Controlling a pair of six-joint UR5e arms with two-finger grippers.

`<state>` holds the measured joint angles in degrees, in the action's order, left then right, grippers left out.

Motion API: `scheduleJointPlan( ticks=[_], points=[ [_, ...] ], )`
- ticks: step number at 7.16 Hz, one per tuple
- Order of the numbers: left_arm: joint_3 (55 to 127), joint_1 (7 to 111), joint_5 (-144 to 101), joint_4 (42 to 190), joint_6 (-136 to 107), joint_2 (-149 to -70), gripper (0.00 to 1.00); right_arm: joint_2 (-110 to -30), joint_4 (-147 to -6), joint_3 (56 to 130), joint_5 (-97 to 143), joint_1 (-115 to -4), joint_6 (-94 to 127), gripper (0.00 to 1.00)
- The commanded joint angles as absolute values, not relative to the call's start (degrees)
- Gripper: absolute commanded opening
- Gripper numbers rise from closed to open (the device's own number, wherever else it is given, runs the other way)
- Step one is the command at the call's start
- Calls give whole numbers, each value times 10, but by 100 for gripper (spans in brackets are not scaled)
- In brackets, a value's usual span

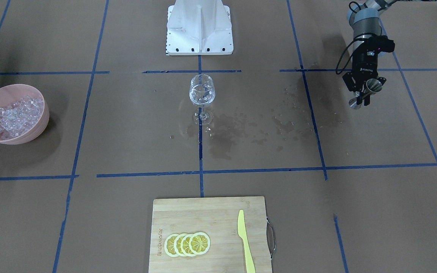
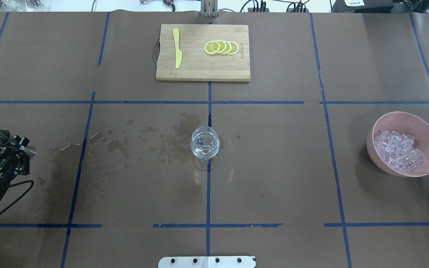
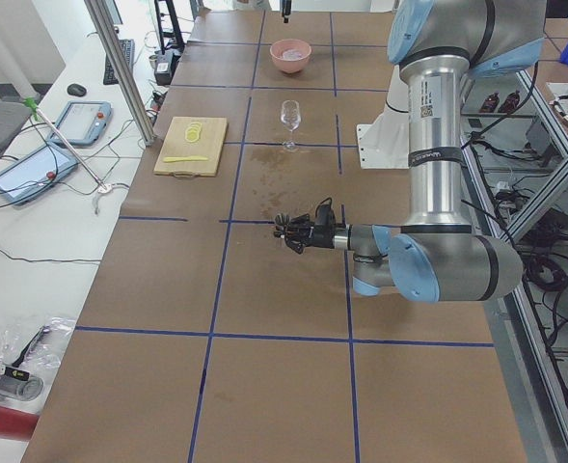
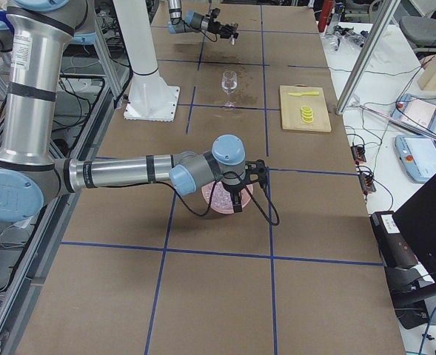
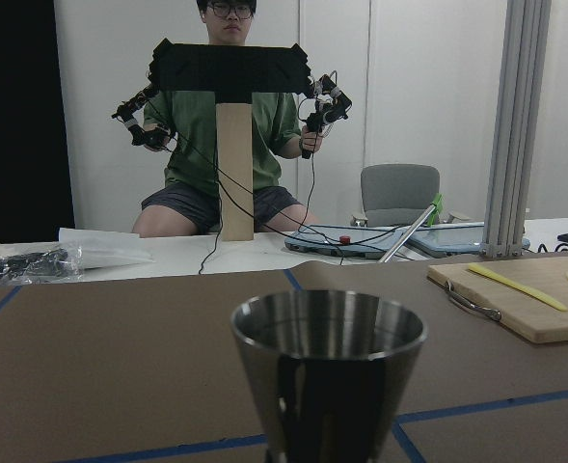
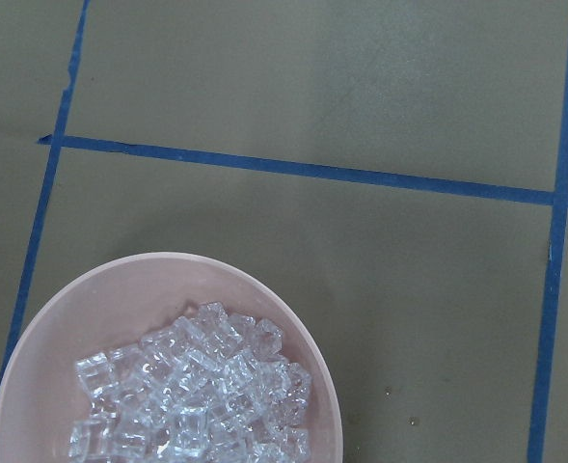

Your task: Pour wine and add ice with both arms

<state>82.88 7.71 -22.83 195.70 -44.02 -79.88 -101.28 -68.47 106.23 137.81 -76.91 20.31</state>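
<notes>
While clamping jigger [image 1: 373, 86] in left tool [image 1: 363, 98], risks drips if tilted. Right tool [image 4: 237, 198]: cannot tell spread; off-centre, could clip bowl [image 1: 36, 129].

I count: wine glass [image 1: 202, 93], 1. Pink bowl [image 1: 41, 122], 1. Ice cubes [image 1: 17, 115] heaped in it, too many to tally singly. Cutting board [image 1: 203, 214], 1. Lemon slices [image 1: 187, 244], 4, overlapping. Yellow knife [image 1: 245, 242], 1. Steel measuring cup [image 1: 369, 90], 1.
</notes>
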Motion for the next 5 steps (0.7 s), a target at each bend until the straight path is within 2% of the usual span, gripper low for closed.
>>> scheduleJointPlan(
  ticks=[1,5],
  points=[
    [830,73,-217,1924,-440,-801,0,-1015,-685,1060,1378,-769,203,100],
    [839,41,-252,1925,-457,-802,0,-1023,-682,1060,1380,-769,203,100]
  ],
)
